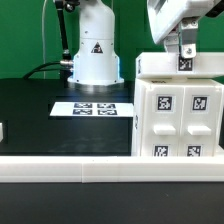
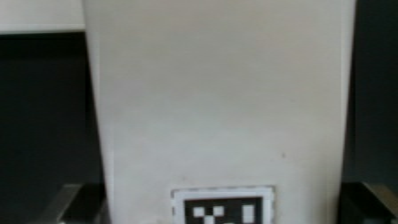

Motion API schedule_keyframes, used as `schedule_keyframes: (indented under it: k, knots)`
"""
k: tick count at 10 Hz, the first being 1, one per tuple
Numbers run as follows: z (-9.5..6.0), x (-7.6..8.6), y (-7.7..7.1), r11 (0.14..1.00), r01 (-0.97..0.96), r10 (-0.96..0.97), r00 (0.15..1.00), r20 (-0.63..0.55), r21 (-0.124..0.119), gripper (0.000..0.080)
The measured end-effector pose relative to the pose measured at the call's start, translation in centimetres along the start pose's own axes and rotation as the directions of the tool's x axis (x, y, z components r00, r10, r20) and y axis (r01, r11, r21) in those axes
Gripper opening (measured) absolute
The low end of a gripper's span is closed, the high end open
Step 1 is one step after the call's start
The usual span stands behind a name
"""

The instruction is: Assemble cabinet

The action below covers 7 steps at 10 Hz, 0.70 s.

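gripper (image 1: 186,50) clamped on slab (image 2: 214,100) | slab flat atop cabinet body (image 1: 180,115); likely lining up for insertion | marker board (image 1: 91,108) well apart

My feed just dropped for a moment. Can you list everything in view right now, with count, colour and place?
cabinet body: one, white, black-and-white square tags on its front, standing at the exterior view's right on the table.
top slab: one, white, tagged, lying across the top of the cabinet body under the gripper; it fills the wrist view.
marker board: one, white with four tags, flat on the table, middle.
table: one, black top, white rail along the near edge.
robot base: one, white, triangle warning sticker, at the back.
gripper: one, white with dark fingers, jaws closed on the slab.
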<state>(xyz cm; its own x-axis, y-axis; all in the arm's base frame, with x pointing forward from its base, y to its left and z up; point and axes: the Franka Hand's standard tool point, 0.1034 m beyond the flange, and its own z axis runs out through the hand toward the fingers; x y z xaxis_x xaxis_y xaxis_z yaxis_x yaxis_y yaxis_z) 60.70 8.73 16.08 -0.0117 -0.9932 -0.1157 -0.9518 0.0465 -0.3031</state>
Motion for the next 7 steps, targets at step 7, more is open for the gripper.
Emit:
schedule_keyframes:
  k: [7]
  knots:
    - [-2.0, -0.9, -1.0, 0.999, 0.012, -0.013, 0.999, 0.037, 0.032, 0.0797]
